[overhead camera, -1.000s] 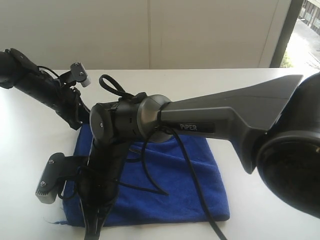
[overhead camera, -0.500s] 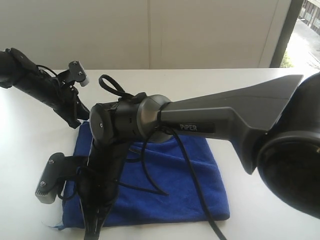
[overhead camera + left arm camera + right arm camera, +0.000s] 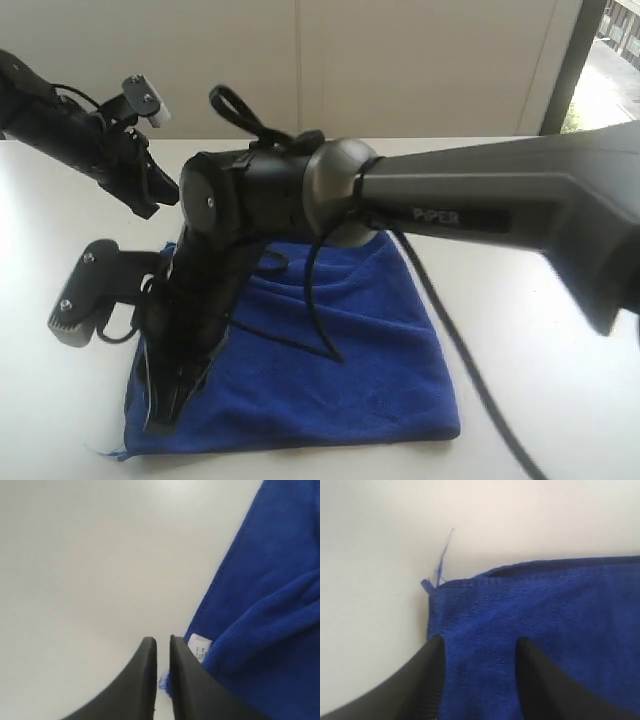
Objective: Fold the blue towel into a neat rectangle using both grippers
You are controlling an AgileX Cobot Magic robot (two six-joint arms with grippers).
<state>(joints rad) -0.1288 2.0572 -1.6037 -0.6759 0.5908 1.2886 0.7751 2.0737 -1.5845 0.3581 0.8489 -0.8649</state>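
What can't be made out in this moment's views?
Exterior view: the right arm covers most of the left edge of the blue towel.
Left wrist view: print on the white tag is too small.
Right wrist view: whether the right gripper touches the towel; the angle hides contact.

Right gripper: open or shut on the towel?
Open. In the right wrist view the right gripper has its fingers apart over the blue towel; cloth lies flat between them, unpinched.

towel [image 3: 380, 350]: blue | table [image 3: 560, 400]: white | right arm [image 3: 480, 200]: dark grey
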